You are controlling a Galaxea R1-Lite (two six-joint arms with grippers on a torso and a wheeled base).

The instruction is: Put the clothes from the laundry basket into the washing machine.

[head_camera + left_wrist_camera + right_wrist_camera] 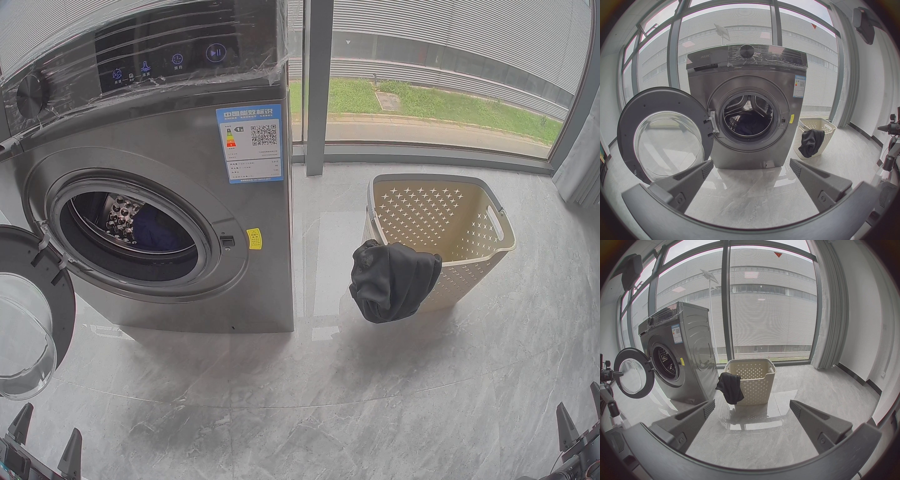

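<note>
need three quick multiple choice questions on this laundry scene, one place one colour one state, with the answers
1. Where is the black garment?
A) draped over the laundry basket rim
B) flat on the floor
C) on the window sill

2. What colour is the laundry basket?
A) blue
B) cream
C) red

3. The washing machine door is
A) shut
B) swung open
C) missing

Answers: 1 A, it hangs over the rim's near corner; 2 B, its perforated walls are cream; 3 B, the door stands aside and the drum opening is uncovered.
</note>
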